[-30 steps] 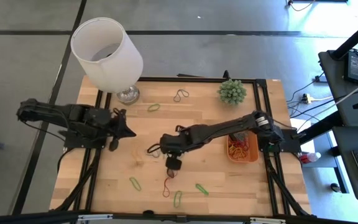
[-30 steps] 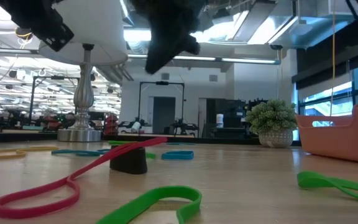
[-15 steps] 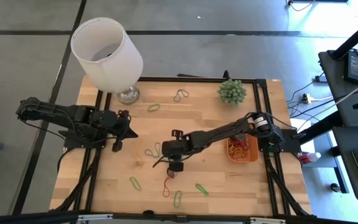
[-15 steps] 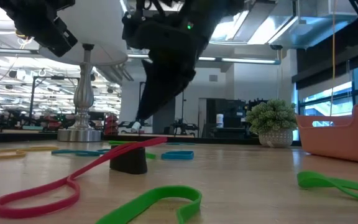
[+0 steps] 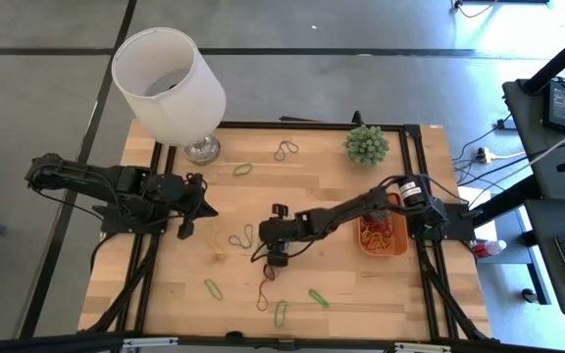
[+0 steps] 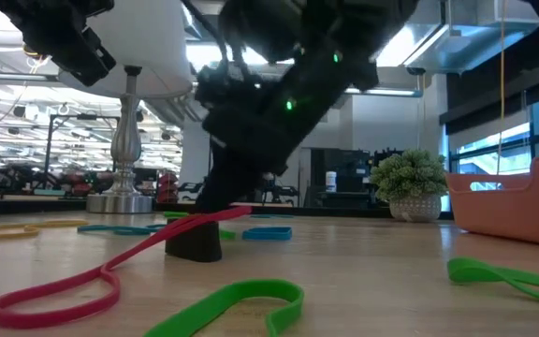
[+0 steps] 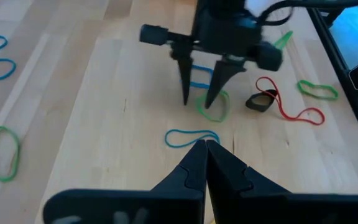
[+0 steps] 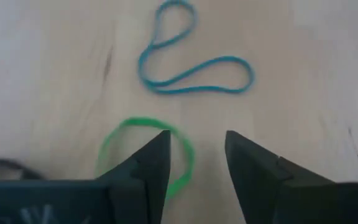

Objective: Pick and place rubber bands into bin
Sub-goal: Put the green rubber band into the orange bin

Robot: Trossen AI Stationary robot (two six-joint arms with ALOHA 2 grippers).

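Observation:
Rubber bands lie scattered on the wooden table. My right gripper (image 8: 197, 140) stands open near the table's middle, pointing down, and also shows in the left wrist view (image 7: 197, 102). Its fingers straddle one side of a green band (image 8: 123, 134), with a blue band (image 8: 191, 68) just beyond it. A dark band (image 7: 260, 101) and a red band (image 7: 288, 106) lie close by. The orange bin (image 5: 398, 245) holds several bands at the table's right. My left gripper (image 7: 205, 146) is shut on nothing, above the table's left part. My right gripper comes at the green band from above, one fingertip (image 8: 160, 146) over the band's edge (image 8: 188, 163). Whether the fingertips touch the band or the table, I cannot tell.
A white lamp (image 5: 170, 83) stands at the far left corner and a small plant (image 5: 366, 144) at the far right. More bands lie near the front edge (image 5: 281, 312) and toward the far edge (image 5: 284, 150). Black frame rails run along the table's sides.
My right gripper has come down toward the table over the green band, and its fingers have opened. The bands on the table lie where they were.

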